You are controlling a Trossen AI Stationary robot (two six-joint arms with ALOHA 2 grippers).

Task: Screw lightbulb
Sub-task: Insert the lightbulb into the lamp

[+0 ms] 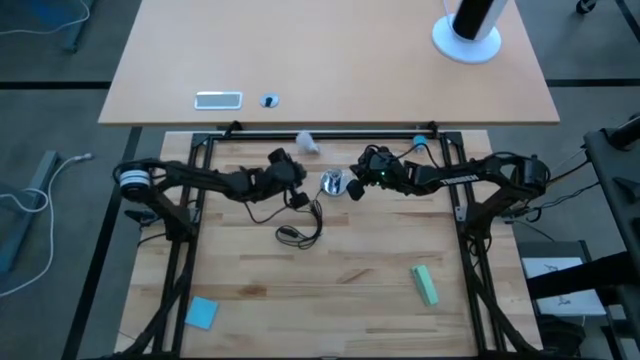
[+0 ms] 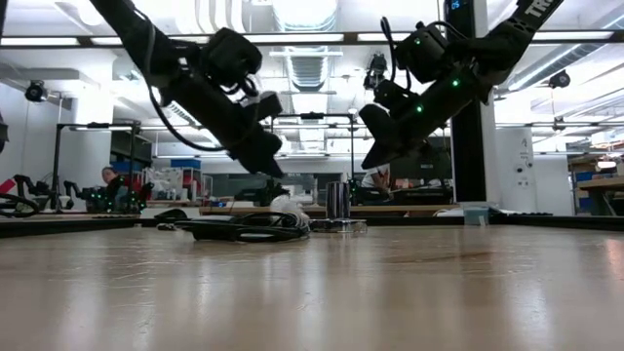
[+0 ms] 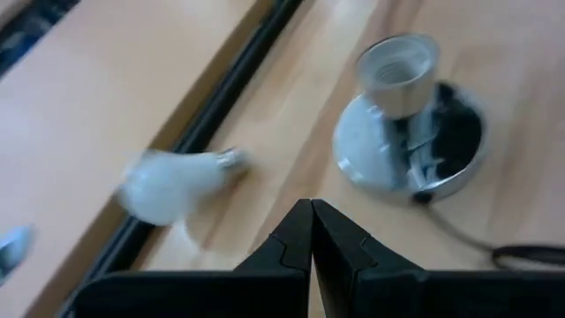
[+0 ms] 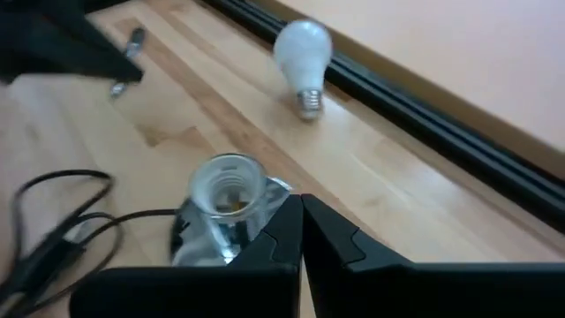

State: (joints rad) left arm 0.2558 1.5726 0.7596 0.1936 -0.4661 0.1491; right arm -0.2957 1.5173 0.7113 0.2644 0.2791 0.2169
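Observation:
The frosted-white lightbulb (image 1: 308, 143) lies on its side on the wooden table, close to the black rail at the far edge; it also shows in both wrist views (image 3: 172, 181) (image 4: 303, 53). The round silver socket (image 1: 335, 184) (image 3: 402, 115) (image 4: 225, 199) stands on its base with its opening up, nearer than the bulb. My left gripper (image 3: 311, 212) (image 2: 273, 168) hangs shut above the table, left of the socket. My right gripper (image 4: 302, 208) (image 2: 375, 161) hangs shut just right of the socket. Both are clear of the bulb and the socket.
The socket's black cord (image 1: 300, 225) coils on the table near the left gripper. A blue square (image 1: 201, 312) and a green block (image 1: 425, 284) lie toward the near edge. On the far desk are a white plate (image 1: 218, 99) and a small round cap (image 1: 269, 100).

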